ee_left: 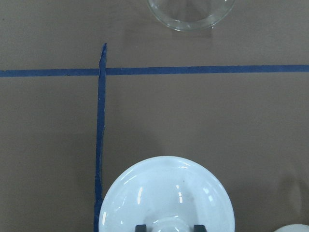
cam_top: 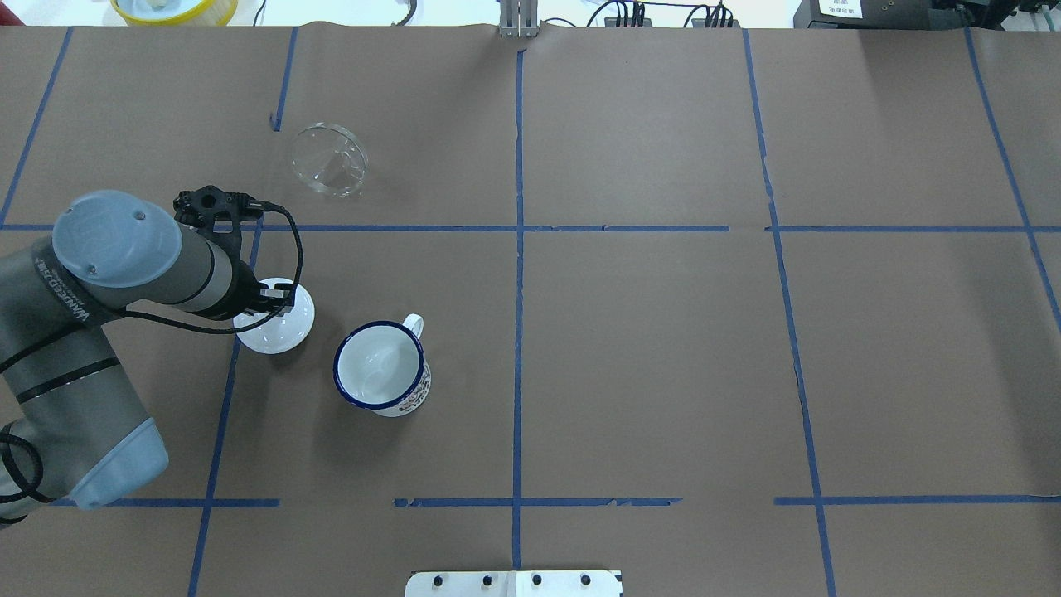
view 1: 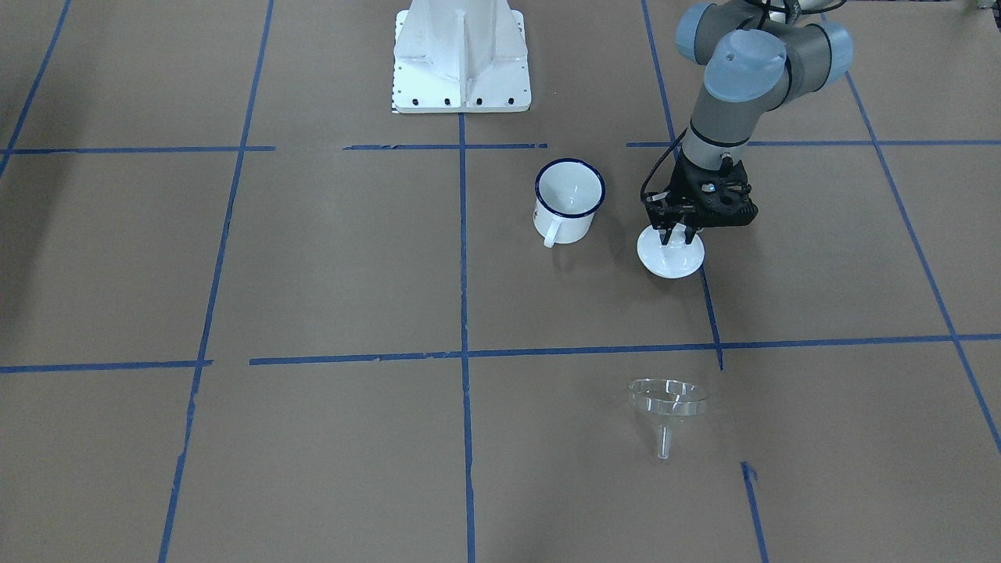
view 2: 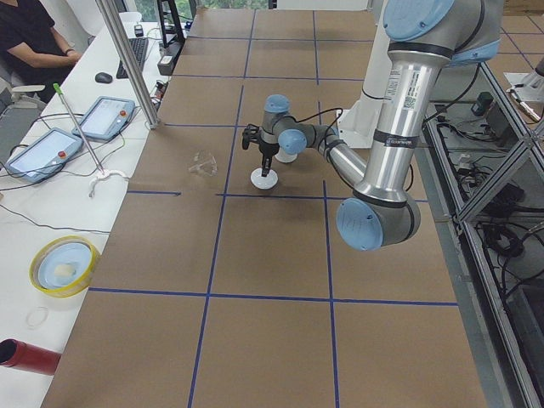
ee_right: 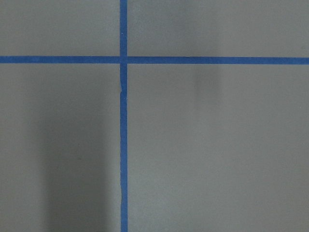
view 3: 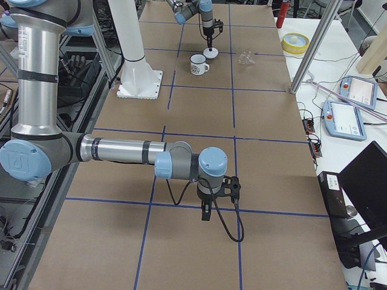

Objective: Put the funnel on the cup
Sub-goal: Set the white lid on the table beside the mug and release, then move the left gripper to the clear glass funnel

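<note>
The small white enamel cup with a dark blue rim stands upright on the brown paper-covered surface, its mouth uncovered and its loop handle turned to the far side from the robot. Just to its left, apart from it, a round white lid is held by its knob in the left tool. This looks like the reason for its place: held aside there, it leaves the rim free to take the funnel.

The left tool points straight down over the lid. In the left wrist view its fingers flank the lid's knob closely and grip it.

The small clear plastic funnel lies untouched, farther from the robot and well apart from the cup. It is tipped on its side, mouth toward the robot and thin stem pointing away, so it will likely need turning stem-down.

The right tool hangs over bare paper well to the right; I cannot tell how its fingers are set.

The cup has a small printed mark on its side, and the left arm's grey sleeve carries lettering. Both are too small to read.
</note>
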You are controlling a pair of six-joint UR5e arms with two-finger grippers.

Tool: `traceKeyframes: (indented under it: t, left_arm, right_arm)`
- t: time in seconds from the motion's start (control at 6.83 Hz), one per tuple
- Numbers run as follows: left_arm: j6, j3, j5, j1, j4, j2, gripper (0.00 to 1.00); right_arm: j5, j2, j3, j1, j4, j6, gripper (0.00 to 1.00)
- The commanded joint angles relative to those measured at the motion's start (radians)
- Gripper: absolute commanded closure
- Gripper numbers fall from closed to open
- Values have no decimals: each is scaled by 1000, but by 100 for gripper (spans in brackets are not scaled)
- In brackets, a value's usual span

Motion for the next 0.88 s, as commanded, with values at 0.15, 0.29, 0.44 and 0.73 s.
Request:
traceKeyframes:
  t: [0.15, 0.29, 0.44, 0.73]
  left_arm:
    - [0, 2, -2, 0, -2, -5, 0]
    - [-4, -13, -2, -1, 3, -6, 0]
    - [-52, -33, 1, -12, 9, -31, 0]
    - [-350, -16, 9, -53, 3, -96, 0]
  right_arm:
    - [0, 0, 1, 0, 0, 0, 0]
    - [0, 0, 1, 0, 0, 0, 0]
    - [0, 0, 1, 0, 0, 0, 0]
    - [0, 0, 1, 0, 0, 0, 0]
